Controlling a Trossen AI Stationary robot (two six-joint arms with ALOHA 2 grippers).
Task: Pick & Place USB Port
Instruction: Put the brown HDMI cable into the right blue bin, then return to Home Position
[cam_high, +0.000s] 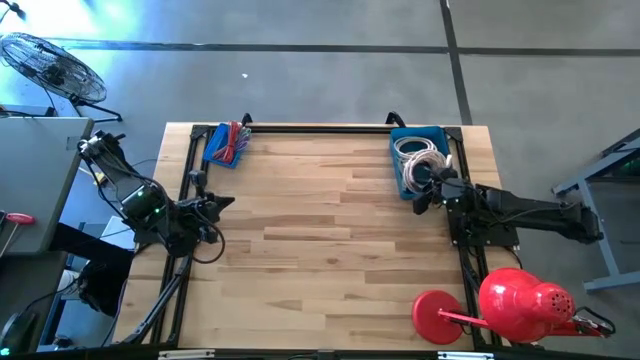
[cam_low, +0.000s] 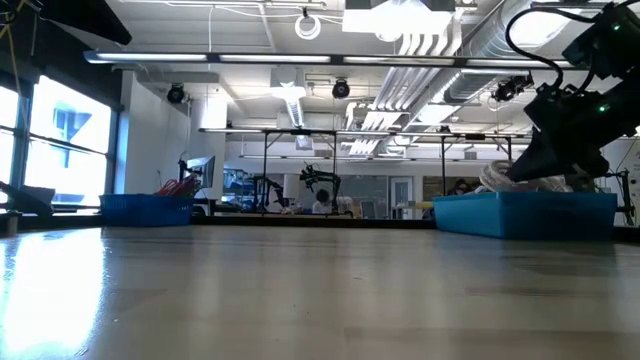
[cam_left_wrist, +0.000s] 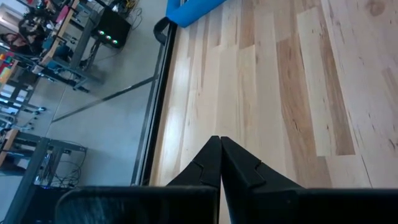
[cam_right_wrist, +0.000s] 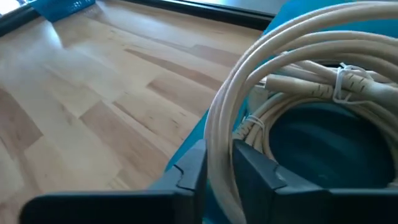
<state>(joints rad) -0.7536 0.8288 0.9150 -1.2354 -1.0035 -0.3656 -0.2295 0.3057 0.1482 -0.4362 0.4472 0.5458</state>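
Left gripper (cam_high: 222, 204) parked at the table's (cam_high: 330, 250) left edge, just inside the black frame rail, fingers (cam_left_wrist: 211, 165) pressed together, nothing between them. Arm sits mostly off the table over the floor. Far-left corner: small blue tray (cam_high: 222, 145) with red and mixed-colour bits in it, right at the back edge; contents too small to name from above.

Middle of the table is bare wood from front edge to back rail, wide open room between both arms.

Far-right corner: blue bin (cam_high: 418, 158) against the back and right rails, holding coiled beige USB cables (cam_high: 418, 155). Right gripper (cam_high: 432, 185) is at the bin's near rim, angled into it. Wrist view shows its fingers (cam_right_wrist: 252, 168) a narrow gap apart with one loop of cable (cam_right_wrist: 261, 81) running through the gap; looks like contact on both sides, but whether it is a firm pinch is hard to say. Rest of the coil still lies in the bin. Low view: right arm (cam_low: 570, 110) hangs over the bin (cam_low: 525, 215) at table's right.

Front-right corner: red lamp-like object (cam_high: 500, 305) lying over the table's right edge, well apart from the bin.
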